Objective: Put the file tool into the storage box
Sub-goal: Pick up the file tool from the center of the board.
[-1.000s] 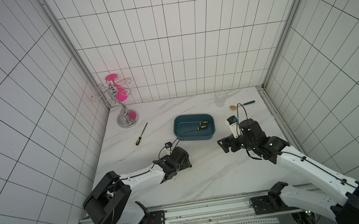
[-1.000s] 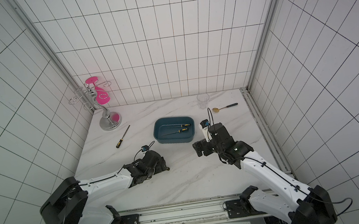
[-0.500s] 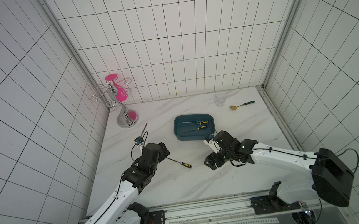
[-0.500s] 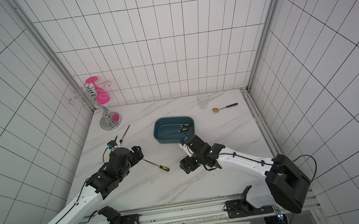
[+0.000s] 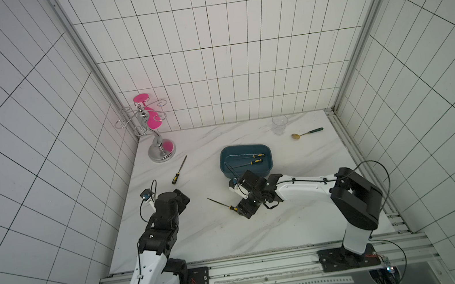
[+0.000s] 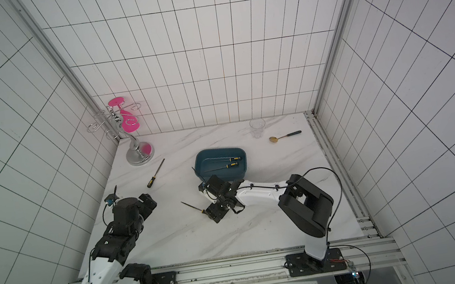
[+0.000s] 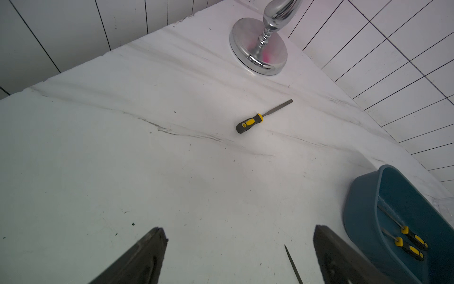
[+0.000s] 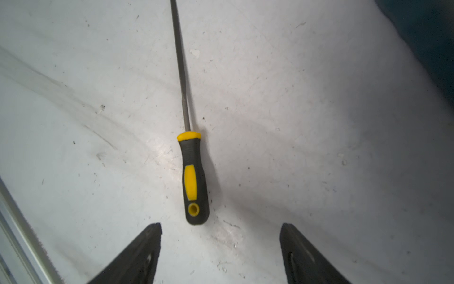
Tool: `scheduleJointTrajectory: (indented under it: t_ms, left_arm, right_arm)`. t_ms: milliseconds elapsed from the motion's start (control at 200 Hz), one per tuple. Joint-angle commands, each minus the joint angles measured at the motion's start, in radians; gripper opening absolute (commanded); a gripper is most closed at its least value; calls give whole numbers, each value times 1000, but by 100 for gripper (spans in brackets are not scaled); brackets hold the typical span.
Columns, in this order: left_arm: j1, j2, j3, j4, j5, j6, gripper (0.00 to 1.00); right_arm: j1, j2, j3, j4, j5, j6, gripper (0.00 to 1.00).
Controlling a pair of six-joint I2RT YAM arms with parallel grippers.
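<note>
1. Your file tool (image 8: pixel 194 179) is the slim one. It has a thin, dark grey shaft that tapers to a point and a black handle with a yellow collar. The handle also has a yellow inlay along its side and a yellow-ringed hole at the butt.
2. It lies flat on the white, marble-veined table (image 5: pixel 203 236), in front of the storage box (image 5: pixel 243 145) and apart from it. In both top views its tip points toward the left arm's side.
3. Your right claw (image 8: pixel 221 226) is spread wide and grasps nothing. The butt of the handle lies just ahead of the fingertips, lined up with the gap but not between them.
4. Your left claw (image 7: pixel 240 230) is also spread and empty. It hangs above the table's left part, clear of every tool.
5. There is one storage box, a shallow dark teal-blue tub with rounded corners. It sits mid-table, toward the back.
6. You can count four files, all with the same black-and-yellow handles.
   - The first is the slim one by the right claw.
   - The second is a flat-bladed file (image 5: pixel 179 170) lying alone on the table near the chrome stand (image 5: pixel 162 152).
   - The last are two more files (image 5: pixel 248 156) side by side inside the box, handles toward the right arm's side.
7. Along the back of the table you have one of each of these:
   - a clear cup (image 5: pixel 280 124)
   - a spoon (image 5: pixel 306 133) with a gold bowl and a dark handle, just beside the cup
   - the chrome stand, which carries a pink goblet hung upside down, in the back left corner
</note>
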Motion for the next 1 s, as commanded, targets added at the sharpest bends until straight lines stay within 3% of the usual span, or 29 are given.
scheduleJointTrajectory:
  t_ms: [0, 475, 590, 835, 995]
  left_arm:
    - [12, -39, -9, -30, -43, -5, 98]
    - [18, -142, -30, -38, -65, -20, 98]
    - [19, -147, -29, -41, -56, -28, 98]
    - [19, -163, -14, -42, -11, -64, 98]
    - [19, -157, 23, -38, 31, -88, 98]
  right_arm:
    - [28, 63, 78, -57, 36, -54, 79]
    - [92, 161, 120, -82, 124, -77, 58]
    - [103, 153, 102, -81, 162, -82, 48]
    - [125, 82, 37, -45, 237, -99, 15]
    - [127, -27, 4, -34, 270, -120, 8]
